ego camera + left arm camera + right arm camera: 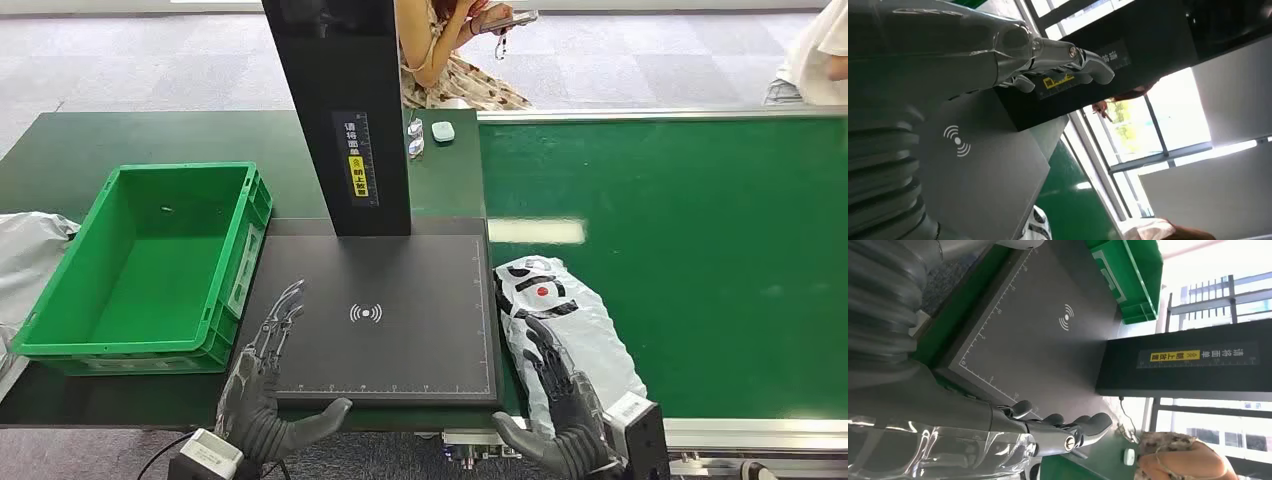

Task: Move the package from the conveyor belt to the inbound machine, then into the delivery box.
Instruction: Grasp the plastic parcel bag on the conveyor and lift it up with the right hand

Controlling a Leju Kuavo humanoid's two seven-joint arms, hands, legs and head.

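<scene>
The package [565, 325], a grey-white plastic bag with black and red print, lies at the near left end of the green conveyor belt [700, 250]. My right hand [562, 415] hovers open above its near end, fingers spread and thumb off to the left; the right wrist view shows the fingers [1063, 430] extended and the hand's own clear plastic [938, 450] cover. My left hand [265, 380] hovers open over the front left corner of the inbound machine's black plate [400, 340]. Its fingers [1058, 55] are extended, holding nothing. The green delivery box [140, 265] stands left of the plate.
The machine's black column [345, 110] rises at the back of the plate. A grey bag [30, 250] lies left of the box. Small white items [443, 131] sit behind the plate. One person [450, 50] sits beyond the table, another [815, 50] at the far right.
</scene>
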